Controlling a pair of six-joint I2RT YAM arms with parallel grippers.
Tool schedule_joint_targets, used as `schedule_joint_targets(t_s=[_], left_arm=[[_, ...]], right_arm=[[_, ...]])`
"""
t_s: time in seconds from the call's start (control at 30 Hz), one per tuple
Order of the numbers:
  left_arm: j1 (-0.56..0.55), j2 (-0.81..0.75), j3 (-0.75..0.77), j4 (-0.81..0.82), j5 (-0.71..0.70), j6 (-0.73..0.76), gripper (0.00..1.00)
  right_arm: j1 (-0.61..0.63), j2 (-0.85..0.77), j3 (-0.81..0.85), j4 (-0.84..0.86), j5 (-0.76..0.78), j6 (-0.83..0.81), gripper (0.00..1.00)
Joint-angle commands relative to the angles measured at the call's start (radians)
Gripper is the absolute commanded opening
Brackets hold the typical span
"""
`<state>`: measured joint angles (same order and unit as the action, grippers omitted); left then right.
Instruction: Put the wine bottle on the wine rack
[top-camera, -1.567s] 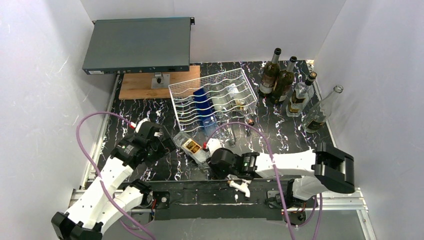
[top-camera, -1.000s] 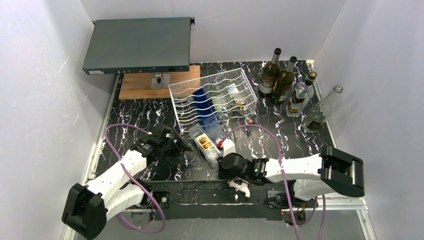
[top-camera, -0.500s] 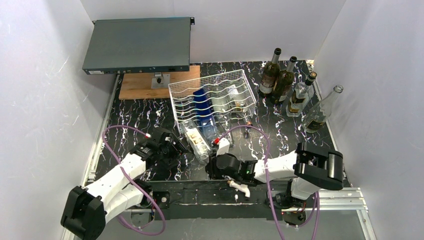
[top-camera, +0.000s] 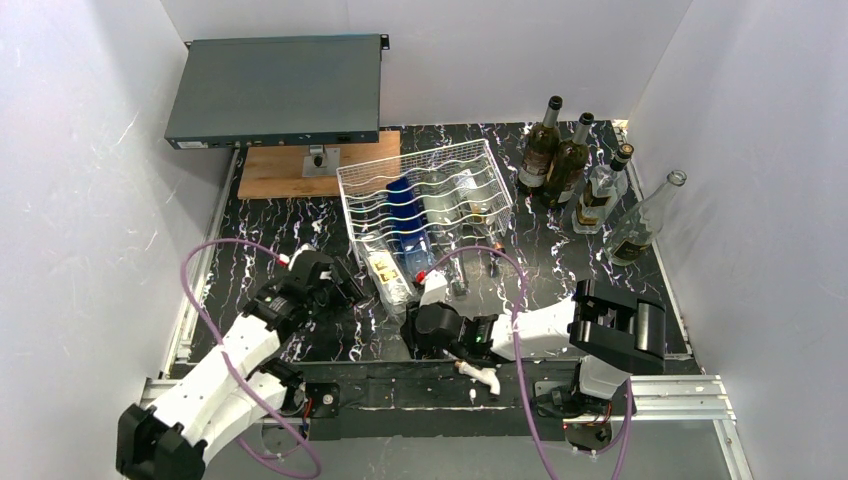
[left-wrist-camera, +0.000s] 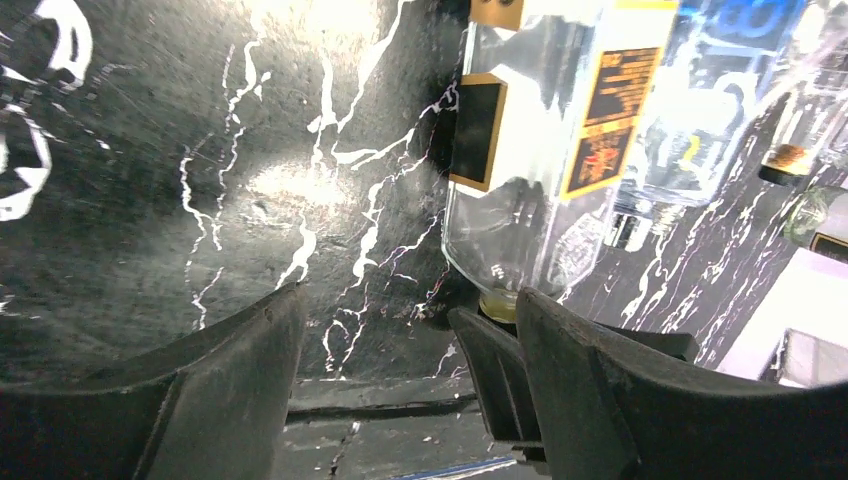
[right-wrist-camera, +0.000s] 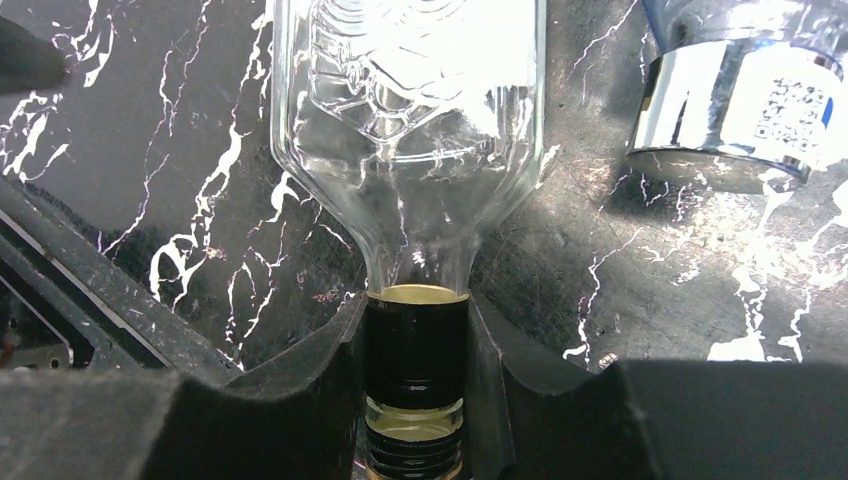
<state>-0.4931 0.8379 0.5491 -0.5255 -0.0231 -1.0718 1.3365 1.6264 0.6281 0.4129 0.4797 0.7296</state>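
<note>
The wine bottle is clear glass with a black and gold label. It lies low over the table in front of the white wire wine rack, base toward the rack's front left corner. My right gripper is shut on its black-capped neck, and the glass shoulder reaches away from the fingers. My left gripper stands open just left of the bottle with nothing between its fingers. In the left wrist view the bottle lies to the right, past the right-hand finger.
The rack holds a blue bottle and clear ones; one silvery bottle end juts out beside the held bottle. Several upright bottles stand at the back right. A dark grey box and a wooden board sit at the back left.
</note>
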Motion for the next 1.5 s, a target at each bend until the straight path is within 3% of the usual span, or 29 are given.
schedule_joint_targets(t_s=[0.0, 0.23, 0.47, 1.17, 1.27, 1.47], left_arm=[[-0.002, -0.106, 0.078, -0.177, -0.122, 0.082, 0.76], [-0.003, -0.202, 0.161, -0.254, -0.153, 0.165, 0.98], [-0.002, -0.226, 0.244, -0.321, -0.184, 0.220, 0.98], [-0.003, -0.295, 0.278, -0.381, -0.222, 0.260, 0.98], [-0.002, -0.300, 0.272, -0.383, -0.218, 0.257, 0.98], [-0.002, -0.303, 0.271, -0.382, -0.215, 0.254, 0.98]], right_arm=[[0.004, 0.018, 0.068, -0.060, 0.052, -0.032, 0.01], [-0.026, 0.141, 0.230, -0.095, 0.079, -0.042, 0.01], [-0.060, 0.220, 0.348, -0.114, 0.109, -0.033, 0.01], [-0.170, 0.373, 0.591, -0.180, 0.154, 0.011, 0.01], [-0.181, 0.369, 0.582, -0.184, 0.150, 0.036, 0.15], [-0.181, 0.348, 0.546, -0.157, 0.097, -0.012, 0.53]])
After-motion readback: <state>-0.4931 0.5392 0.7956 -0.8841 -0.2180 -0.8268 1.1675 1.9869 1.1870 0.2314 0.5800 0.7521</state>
